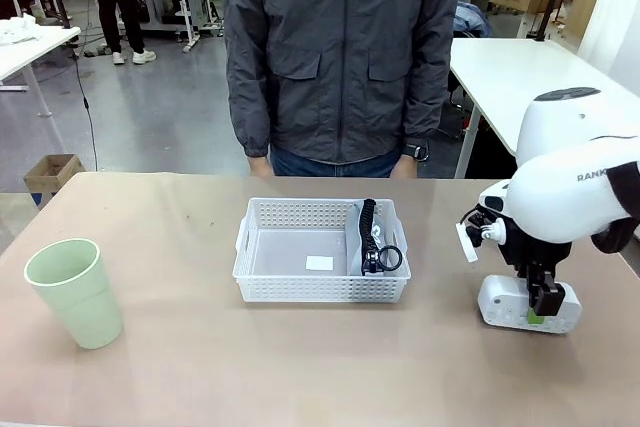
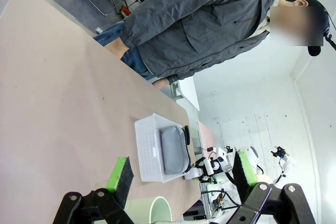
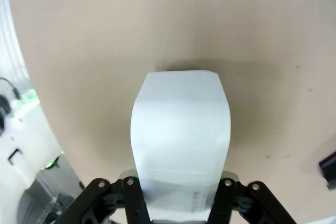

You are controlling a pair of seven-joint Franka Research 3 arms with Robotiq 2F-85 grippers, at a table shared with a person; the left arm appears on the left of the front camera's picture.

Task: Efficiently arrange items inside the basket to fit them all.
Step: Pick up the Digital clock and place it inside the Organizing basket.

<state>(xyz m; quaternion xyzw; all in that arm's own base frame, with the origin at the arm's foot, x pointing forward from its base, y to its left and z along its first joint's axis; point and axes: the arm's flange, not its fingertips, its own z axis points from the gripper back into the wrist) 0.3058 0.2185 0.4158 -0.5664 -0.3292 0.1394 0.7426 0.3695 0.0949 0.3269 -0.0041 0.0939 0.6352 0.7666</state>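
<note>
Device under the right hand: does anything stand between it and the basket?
Nothing visible does: bare table lies between the device and the basket. Inside, the pouch fills the right side; the left is free.

Cup (image 2: 160, 211) cut off at L wrist view's btm edge, pouch (image 1: 368, 237) partly hidden behind basket (image 1: 300, 287) wall

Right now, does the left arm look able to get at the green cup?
Probably yes: the cup stands alone on the table's left side, though the open left gripper is still well away from it.
</note>
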